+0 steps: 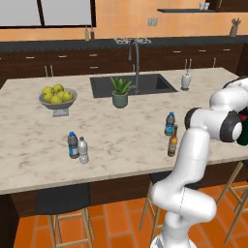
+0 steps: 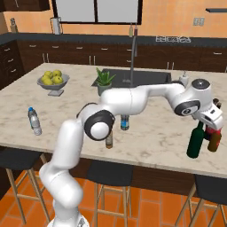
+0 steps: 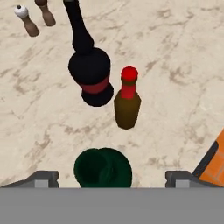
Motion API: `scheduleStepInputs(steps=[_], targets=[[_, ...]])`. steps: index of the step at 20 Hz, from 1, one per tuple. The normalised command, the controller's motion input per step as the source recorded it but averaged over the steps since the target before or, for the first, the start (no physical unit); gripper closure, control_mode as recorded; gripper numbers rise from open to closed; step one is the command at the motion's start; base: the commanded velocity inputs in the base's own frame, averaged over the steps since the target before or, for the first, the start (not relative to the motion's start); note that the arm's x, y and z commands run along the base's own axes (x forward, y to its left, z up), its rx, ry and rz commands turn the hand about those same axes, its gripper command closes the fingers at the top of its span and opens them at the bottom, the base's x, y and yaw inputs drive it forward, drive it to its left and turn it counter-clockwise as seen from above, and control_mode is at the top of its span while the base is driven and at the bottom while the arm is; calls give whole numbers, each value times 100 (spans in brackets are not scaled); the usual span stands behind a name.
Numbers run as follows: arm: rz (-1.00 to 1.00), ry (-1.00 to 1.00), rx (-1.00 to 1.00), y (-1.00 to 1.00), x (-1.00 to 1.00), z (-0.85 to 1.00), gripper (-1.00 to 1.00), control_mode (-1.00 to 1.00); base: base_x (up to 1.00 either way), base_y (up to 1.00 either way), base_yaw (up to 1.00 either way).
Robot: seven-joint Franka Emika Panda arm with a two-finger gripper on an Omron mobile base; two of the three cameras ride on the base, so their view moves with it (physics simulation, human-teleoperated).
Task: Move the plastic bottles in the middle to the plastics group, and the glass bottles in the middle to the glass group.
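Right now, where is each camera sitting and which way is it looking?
Left base view: behind the arm, left side, looking forward and down over the island counter; arm at lower right.
Right base view: behind, right side, same counter; arm from lower left to the gripper over the green bottle.
Hand view: on the hand, looking down at the green bottle, between the open fingertips.
Both base views share the fruit bowl.

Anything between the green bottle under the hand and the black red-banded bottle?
Nothing. In the hand view, bare counter separates the dark green bottle from the black bottle; a brown red-capped bottle stands just beside that gap.
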Motion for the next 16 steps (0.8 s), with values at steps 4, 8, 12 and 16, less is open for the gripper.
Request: scheduleStepInputs(steps=[4,8,12,16], targets=[[0,-11,-8,26,-58,17,-100,-100,0,0,0],[0,-2,-11,60,-51,16,-100,-100,0,0,0],[0,0,-14,70,-44,19,-100,-100,0,0,0],[3,11,-11,88,-31,24,-100,-100,0,0,0]])
